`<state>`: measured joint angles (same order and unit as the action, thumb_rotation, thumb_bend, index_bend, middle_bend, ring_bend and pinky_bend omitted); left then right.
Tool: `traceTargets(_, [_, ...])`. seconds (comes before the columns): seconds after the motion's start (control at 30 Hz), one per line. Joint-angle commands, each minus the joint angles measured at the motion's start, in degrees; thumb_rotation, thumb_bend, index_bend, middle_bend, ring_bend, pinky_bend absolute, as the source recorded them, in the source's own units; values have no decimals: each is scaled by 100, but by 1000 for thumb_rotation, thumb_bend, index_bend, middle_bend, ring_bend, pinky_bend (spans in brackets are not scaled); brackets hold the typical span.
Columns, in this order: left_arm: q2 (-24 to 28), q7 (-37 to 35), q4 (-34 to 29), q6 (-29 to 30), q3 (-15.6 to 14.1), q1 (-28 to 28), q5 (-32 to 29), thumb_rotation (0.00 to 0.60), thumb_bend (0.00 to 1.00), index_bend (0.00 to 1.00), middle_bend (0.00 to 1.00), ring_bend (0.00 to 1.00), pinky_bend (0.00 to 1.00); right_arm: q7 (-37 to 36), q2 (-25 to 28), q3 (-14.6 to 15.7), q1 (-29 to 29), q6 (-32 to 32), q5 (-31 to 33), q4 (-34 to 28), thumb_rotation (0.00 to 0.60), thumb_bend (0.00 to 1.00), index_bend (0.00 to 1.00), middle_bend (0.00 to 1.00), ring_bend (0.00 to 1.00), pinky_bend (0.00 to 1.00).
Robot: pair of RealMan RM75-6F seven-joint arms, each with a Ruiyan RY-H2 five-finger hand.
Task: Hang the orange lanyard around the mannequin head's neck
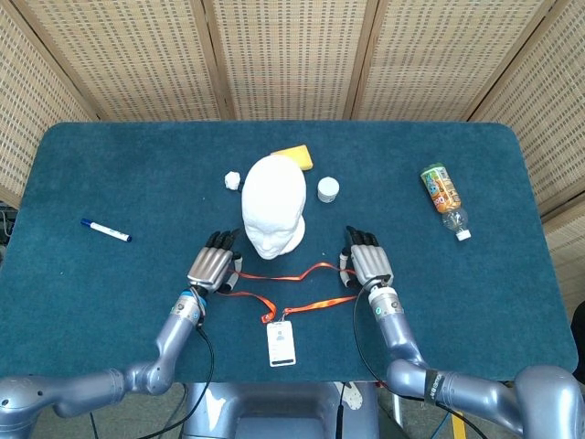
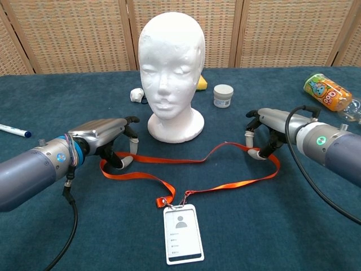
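I have both hands low on the table, one at each end of the orange lanyard [image 2: 192, 161], which lies flat as a loop in front of the mannequin head [image 2: 170, 73]. My left hand [image 2: 107, 141] has its fingers curled down on the left bend of the strap; I judge it pinches the strap, but I cannot see the contact clearly. My right hand [image 2: 265, 132] is also curled, with a fingertip touching the right bend, and here too I cannot tell if the strap is really held.

To do this step well, I think both hands must have a firm pinch before I lift, and they should rise together, keeping the loop wide enough to pass over the crown. The badge [image 2: 183, 232] lies between the hands on my side and will swing.

The chest view shows the fingertips against the strap and the raised hump in the strap. The head view shows these too, and it shows how the loop lies relative to the base of the head.
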<state>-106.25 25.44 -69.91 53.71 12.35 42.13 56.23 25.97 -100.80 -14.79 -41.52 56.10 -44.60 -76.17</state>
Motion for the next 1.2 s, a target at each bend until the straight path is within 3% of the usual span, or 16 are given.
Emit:
traceTargets(0.03, [-22, -34, 34, 63, -2, -24, 20, 600, 503, 671, 0, 0, 0, 6, 17, 11, 5, 13, -8, -28, 600, 434, 692, 0, 0, 0])
traceTargets(0.23, [105, -441, -87, 204, -37, -138, 310, 600, 507, 691, 0, 0, 0, 13, 135, 58, 55, 75, -56, -268, 600, 434, 700, 0, 0, 0])
traceTargets(0.43, [167, -913, -226, 1050, -213, -561, 889, 600, 513, 697, 0, 0, 0, -132, 339, 86, 173, 213, -238, -733, 600, 434, 710, 0, 0, 0])
traceTargets(0.9, [1016, -1357, -993, 1949, -590, -1105, 1919, 600, 513, 698, 0, 0, 0, -57, 570, 188, 496, 1241, -938, -2059, 600, 434, 738, 0, 0, 0])
traceTargets(1.2, [1263, -1656, -1356, 2413, -551, -1183, 2519, 600, 513, 698, 0, 0, 0, -158, 660, -35, 590, 1658, -1228, -2624, 600, 434, 740, 0, 0, 0])
